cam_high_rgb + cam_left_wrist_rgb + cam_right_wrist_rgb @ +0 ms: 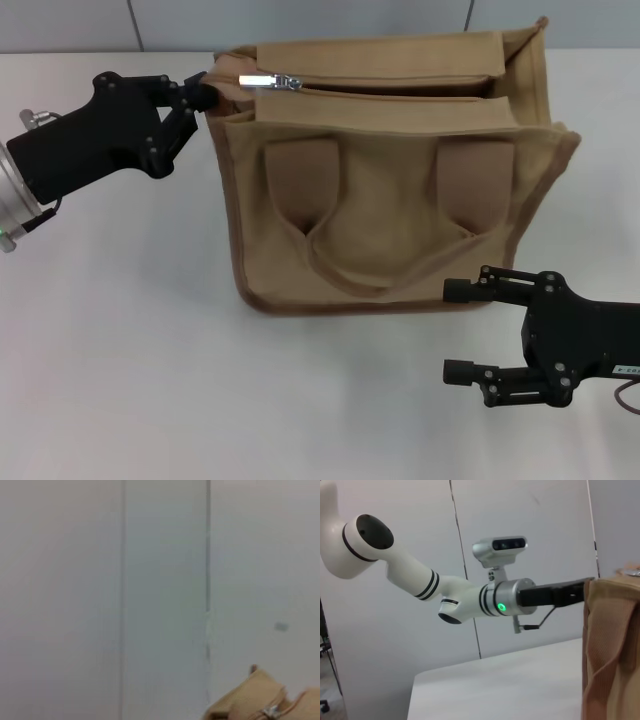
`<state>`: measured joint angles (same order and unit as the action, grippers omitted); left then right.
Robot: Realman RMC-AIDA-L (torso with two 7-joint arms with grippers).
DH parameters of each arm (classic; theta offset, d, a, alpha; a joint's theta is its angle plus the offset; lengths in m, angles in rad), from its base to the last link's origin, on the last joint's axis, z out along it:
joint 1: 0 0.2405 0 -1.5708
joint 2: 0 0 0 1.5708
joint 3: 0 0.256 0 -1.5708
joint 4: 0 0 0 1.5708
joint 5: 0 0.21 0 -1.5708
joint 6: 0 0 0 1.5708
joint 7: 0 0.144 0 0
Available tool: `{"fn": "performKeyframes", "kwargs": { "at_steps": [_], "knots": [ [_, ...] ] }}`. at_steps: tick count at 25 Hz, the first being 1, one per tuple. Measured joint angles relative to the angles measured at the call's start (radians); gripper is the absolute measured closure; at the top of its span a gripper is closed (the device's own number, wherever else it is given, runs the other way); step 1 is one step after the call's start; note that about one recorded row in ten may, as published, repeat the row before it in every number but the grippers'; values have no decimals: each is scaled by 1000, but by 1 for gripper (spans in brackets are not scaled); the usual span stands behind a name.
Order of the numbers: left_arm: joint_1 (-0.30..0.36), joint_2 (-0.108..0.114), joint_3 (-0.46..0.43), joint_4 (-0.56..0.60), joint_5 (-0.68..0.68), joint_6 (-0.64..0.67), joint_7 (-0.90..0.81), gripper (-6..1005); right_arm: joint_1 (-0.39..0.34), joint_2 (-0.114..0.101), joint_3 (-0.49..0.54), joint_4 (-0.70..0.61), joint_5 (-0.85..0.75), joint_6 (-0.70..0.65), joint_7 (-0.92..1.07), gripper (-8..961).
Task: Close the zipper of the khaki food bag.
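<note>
Nearest, the right gripper point(458, 332) is parked with jaws spread wide, just in front of the bag point(390, 200): boxy tan canvas, brown piping, two strap patches, looped handle. Beyond, the zipper point(385, 88) runs side to side along the top, its silver pull lying at the left gripper's point(200, 95) end. That gripper's fingers are pinched on the bag's top corner. No writing can be read.

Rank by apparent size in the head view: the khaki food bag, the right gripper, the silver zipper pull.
1. khaki food bag
2. right gripper, though it sits nearer the camera
3. zipper pull
</note>
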<state>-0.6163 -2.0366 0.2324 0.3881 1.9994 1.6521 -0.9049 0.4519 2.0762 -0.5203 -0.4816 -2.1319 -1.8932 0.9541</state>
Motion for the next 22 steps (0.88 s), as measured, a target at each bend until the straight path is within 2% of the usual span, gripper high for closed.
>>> {"fn": "performKeyframes", "kwargs": {
  "at_steps": [5,11,17,22],
  "knots": [
    [2,1,-2,0,-6,94,12,969,-1,-2,9,2,43,-39,0,151],
    [-13,-15,1,0,-25,100,10,967,-2,-9,11,5,183,-141,31,151],
    [-47,-30,15,-2,-35,132,15,966,20,-18,11,-4,345,-171,169,152],
    [-50,-31,19,-5,-35,142,22,964,67,-33,12,-9,371,-150,321,152]
  ]
}}
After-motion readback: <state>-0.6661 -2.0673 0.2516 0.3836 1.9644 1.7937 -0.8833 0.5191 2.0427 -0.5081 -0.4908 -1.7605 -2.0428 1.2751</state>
